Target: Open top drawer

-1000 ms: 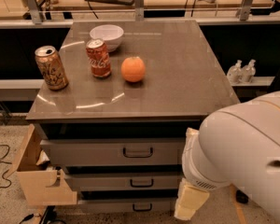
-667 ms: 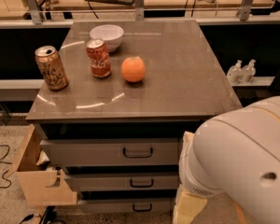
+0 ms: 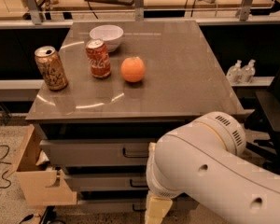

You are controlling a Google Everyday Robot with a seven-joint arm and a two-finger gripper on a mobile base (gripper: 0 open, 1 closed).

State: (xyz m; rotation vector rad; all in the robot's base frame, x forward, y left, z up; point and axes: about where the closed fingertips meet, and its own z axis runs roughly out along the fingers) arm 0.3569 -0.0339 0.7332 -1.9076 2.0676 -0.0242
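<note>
The top drawer (image 3: 91, 152) is the uppermost grey front under the tabletop, and it sits flush with the cabinet. Its dark loop handle (image 3: 133, 153) shows at the centre, with its right end hidden behind my arm. My white arm (image 3: 210, 171) fills the lower right. My gripper (image 3: 156, 210) is the cream-coloured part at the bottom edge, in front of the lower drawers and below the top drawer's handle. Two shallower grey drawers (image 3: 102, 182) lie beneath, partly hidden by the arm.
On the grey tabletop (image 3: 186, 78) stand a gold can (image 3: 51, 68), a red cola can (image 3: 98, 59), an orange (image 3: 133, 69) and a white bowl (image 3: 107, 35). A cardboard box (image 3: 35, 178) stands left of the cabinet. Small bottles (image 3: 241, 71) and a dark chair (image 3: 270, 113) are at right.
My arm has swung left and closer to the drawer fronts, now covering more of the cabinet's right side. The drawers and the tabletop objects have not moved.
</note>
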